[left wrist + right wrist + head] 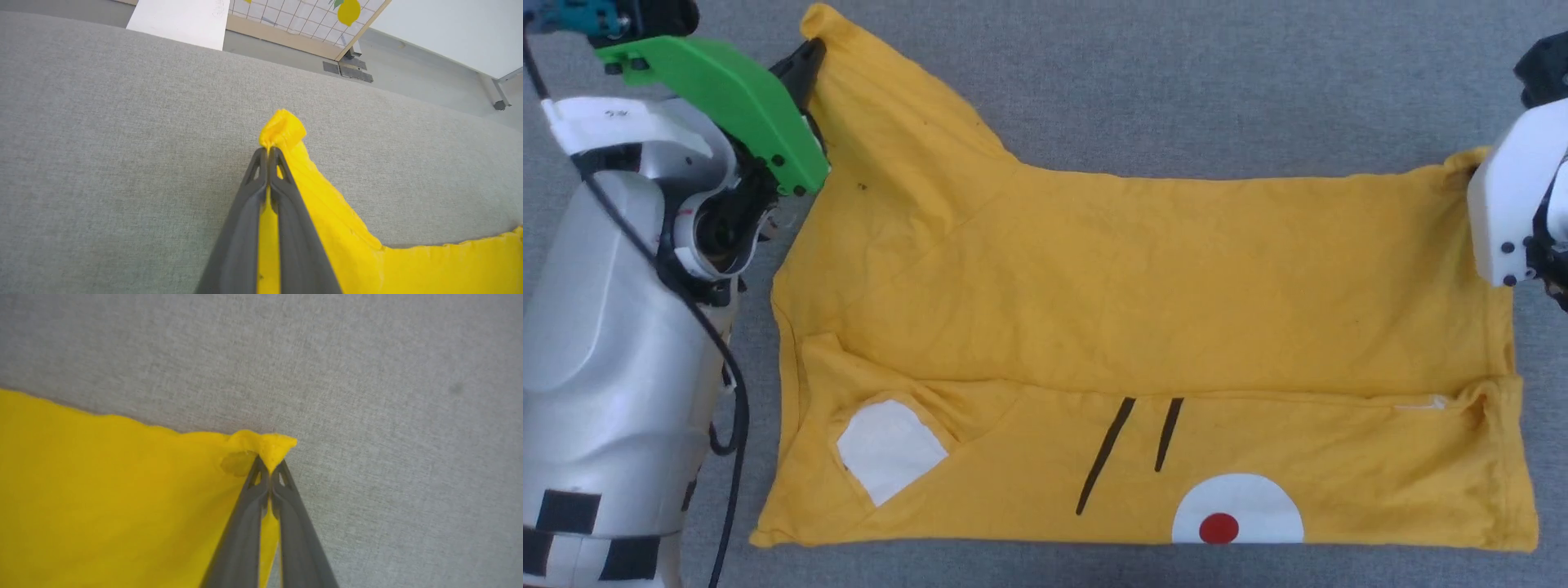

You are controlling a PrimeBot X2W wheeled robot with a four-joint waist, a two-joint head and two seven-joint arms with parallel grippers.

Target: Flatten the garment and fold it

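Two grippers, both clamped on cloth.

Head view: garment [1143, 286] lies spread on grey fabric surface [1176, 82], mustard yellow, with its near strip turned over onto the rest along a horizontal fold. On that strip there is a white sleeve patch [886, 449] at left, two black whisker strokes [1107, 453] in the middle, and a white half-circle [1233, 514] with a red dot at the near edge. At upper left, left gripper [803, 69] pinches the far-left corner, which is drawn out to a point. A white housing [1507, 212] on the right arm sits over the far-right corner; the fingertips are hidden there.

Left wrist view: fingers pressed together with yellow cloth between them, a small bunch poking past the tips. The cloth trails to lower right. A gridded panel [310, 16] with a lemon print stands beyond the surface's far edge.

Right wrist view: right gripper [269, 467] closed narrow on the corner tip. The cloth is puckered at the pinch, and the rest lies flat to the left.
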